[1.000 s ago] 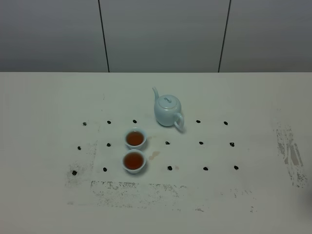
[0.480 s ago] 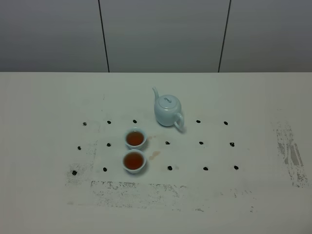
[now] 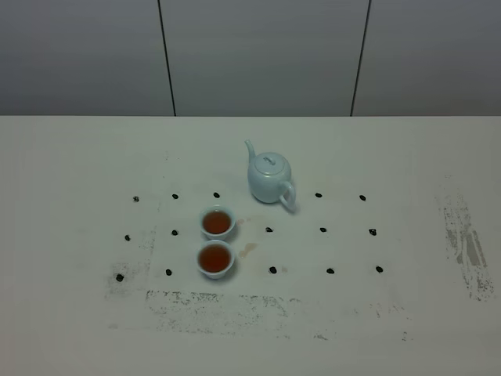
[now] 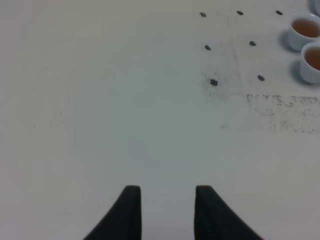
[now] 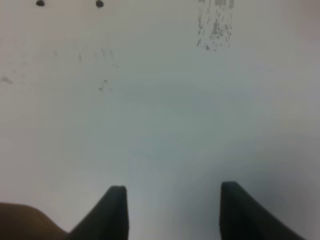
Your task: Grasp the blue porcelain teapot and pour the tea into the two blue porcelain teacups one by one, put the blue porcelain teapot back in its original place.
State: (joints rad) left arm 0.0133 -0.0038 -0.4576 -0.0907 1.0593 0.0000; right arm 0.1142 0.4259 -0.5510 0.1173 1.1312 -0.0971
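The blue porcelain teapot (image 3: 270,177) stands upright on the white table, lid on, its spout toward the far left and its handle toward the near right. In front of it to the left the two blue porcelain teacups (image 3: 217,222) (image 3: 215,259) stand one behind the other, each holding reddish-brown tea. Both cups also show at the edge of the left wrist view (image 4: 305,31) (image 4: 312,61). My left gripper (image 4: 167,189) hovers over bare table far from the cups, its fingers apart with nothing between them. My right gripper (image 5: 172,187) is open wider over bare table. Neither gripper appears in the high view.
Small black dots (image 3: 323,230) form a grid on the table around the teapot and cups. Scuffed dark patches lie along the near side (image 3: 227,305) and at the right (image 3: 468,247). A grey panelled wall (image 3: 258,55) closes the far edge.
A faint dark shape at the right edge of the high view one second ago has gone out of frame. Teapot and cups have not moved.
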